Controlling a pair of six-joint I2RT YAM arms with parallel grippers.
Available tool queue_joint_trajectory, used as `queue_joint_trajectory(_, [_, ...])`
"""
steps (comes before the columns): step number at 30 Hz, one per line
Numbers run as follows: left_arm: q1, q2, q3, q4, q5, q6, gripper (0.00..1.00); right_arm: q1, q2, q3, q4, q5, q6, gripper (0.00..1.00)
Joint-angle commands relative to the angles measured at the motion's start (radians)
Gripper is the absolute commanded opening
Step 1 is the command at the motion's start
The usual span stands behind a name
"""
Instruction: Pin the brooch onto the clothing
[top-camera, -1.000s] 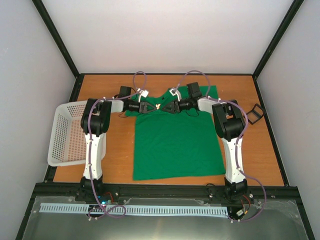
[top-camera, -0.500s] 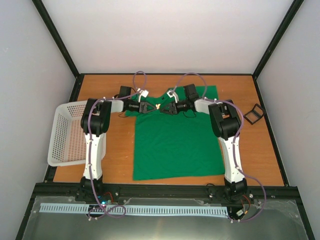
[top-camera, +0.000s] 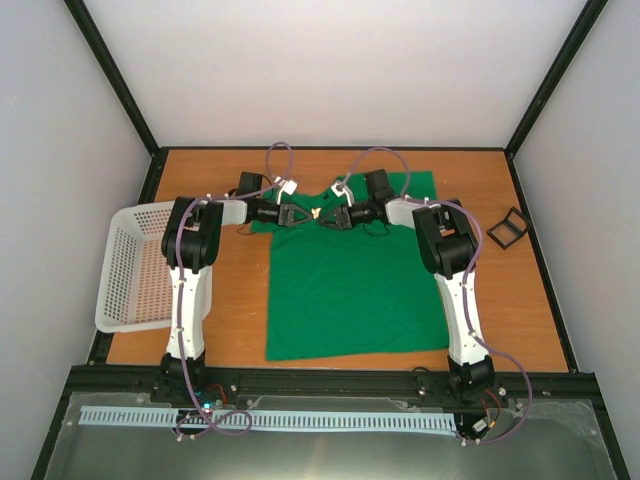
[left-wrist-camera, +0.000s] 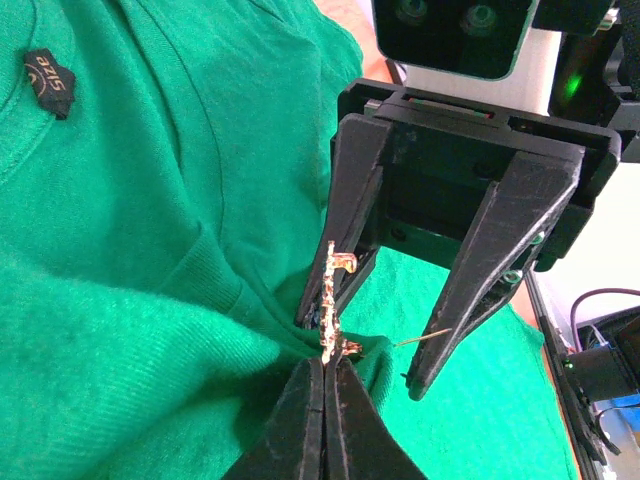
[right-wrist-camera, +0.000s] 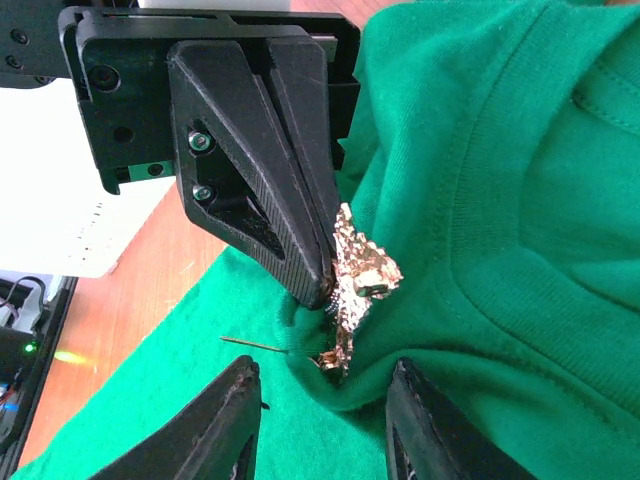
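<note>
- Starting nearest my bases, the green T-shirt (top-camera: 350, 290) lies flat on the wooden table (top-camera: 230, 330), with its hem toward me and its collar at 12 o'clock.
- At 9 o'clock of the T-shirt, a white mesh basket (top-camera: 135, 270) sits at the table's edge. At 3 o'clock, well apart, stands a small black square frame (top-camera: 505, 228).
- Farther out, at the collar, my left pincer (left-wrist-camera: 325, 365) is clamped tight on the brooch (right-wrist-camera: 362, 272). The brooch stands against the bunched collar rib, and its thin pin (right-wrist-camera: 255, 345) juts free.
- My right pincer (right-wrist-camera: 325, 368) faces it tip to tip, with its fingers part open on either side of the brooch. I cannot tell whether this pincer touches it.
</note>
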Motion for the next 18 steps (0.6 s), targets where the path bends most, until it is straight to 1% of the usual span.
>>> queue_joint_trajectory(1, [0.000,-0.027,0.030,-0.005,0.036,0.029,0.01,0.008,0.029,0.022,0.041,-0.009,0.027,0.34])
queue_joint_trajectory(8, [-0.001,-0.048,-0.002,0.013,0.041,0.044,0.01,0.007,0.047,0.040,0.074,-0.013,0.073,0.30])
queue_joint_trajectory(15, [-0.002,-0.062,-0.015,0.008,0.048,0.074,0.01,0.008,0.061,0.057,0.100,-0.033,0.109,0.30])
queue_joint_trajectory(18, [-0.002,-0.074,-0.028,0.021,0.048,0.078,0.01,0.008,0.079,0.084,0.058,-0.029,0.105,0.30])
